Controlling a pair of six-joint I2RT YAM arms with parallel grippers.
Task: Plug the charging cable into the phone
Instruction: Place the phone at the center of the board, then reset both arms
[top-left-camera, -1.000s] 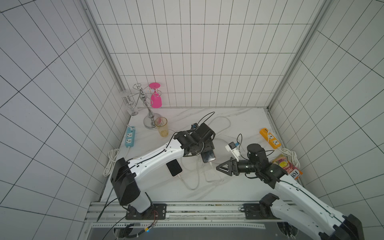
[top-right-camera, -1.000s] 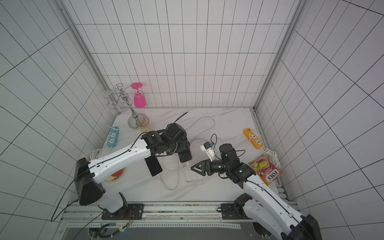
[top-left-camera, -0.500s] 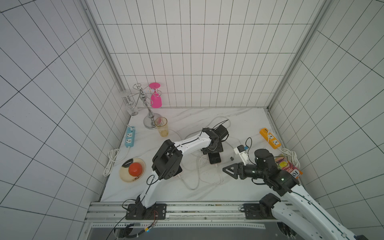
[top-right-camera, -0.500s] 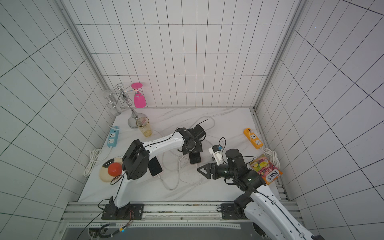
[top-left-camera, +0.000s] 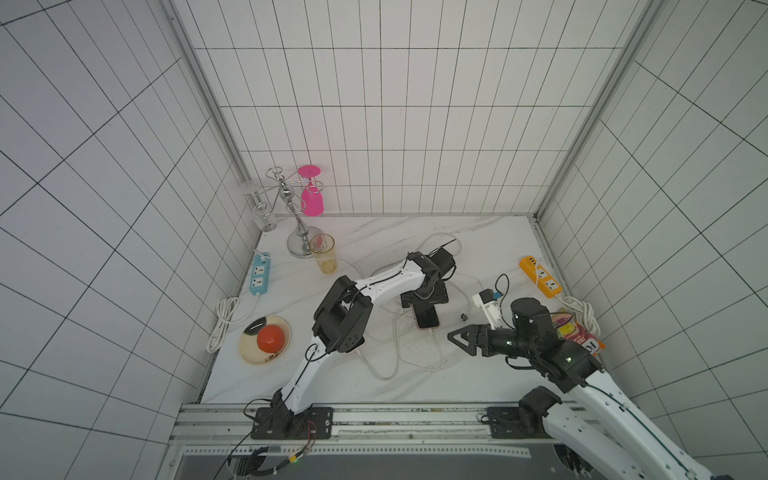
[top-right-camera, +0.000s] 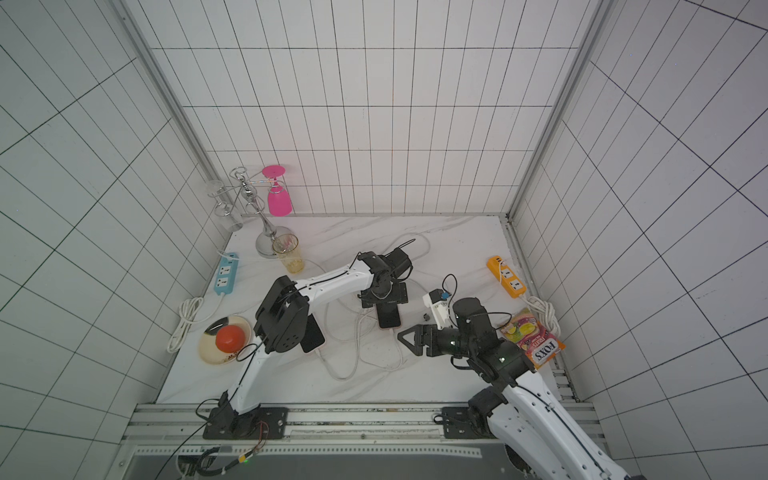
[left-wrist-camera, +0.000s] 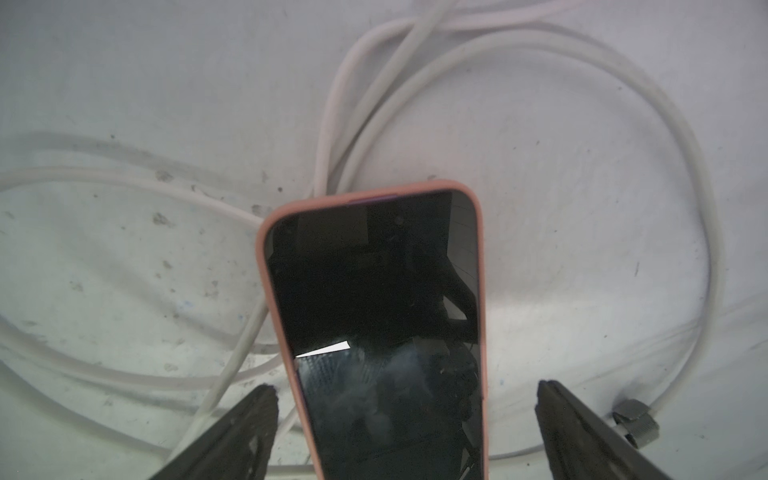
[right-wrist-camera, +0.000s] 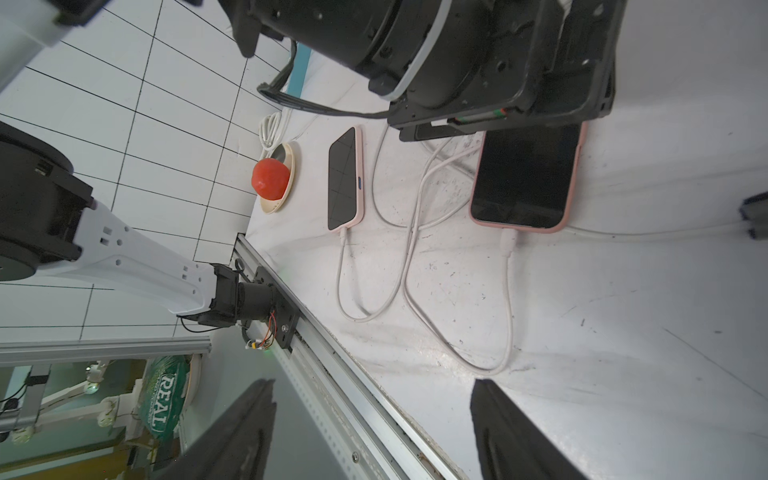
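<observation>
On scuffed white marble-pattern tabletop (top-left-camera: 490, 241), tiled walls (top-left-camera: 374, 124) on 3 sides.
Left gripper (left-wrist-camera: 405, 386) spread wide astride phone (left-wrist-camera: 374, 291), untouching; right gripper (right-wrist-camera: 372, 384) parted, empty.

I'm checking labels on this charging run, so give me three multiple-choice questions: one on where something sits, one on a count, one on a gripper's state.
1. Where does the tomato lie? A) in a glass B) on a power strip C) on the cream plate
2. How many phones in pink cases lie on the table? A) one B) two C) three
3. How does the left gripper stand? A) open, clear of the phone beneath it B) shut on that phone C) shut on a cable

1 C: both top views show the tomato on the plate.
2 B: the right wrist view shows that phone and a second phone.
3 A: the left wrist view shows a gap on each side between gripper and case.
</observation>
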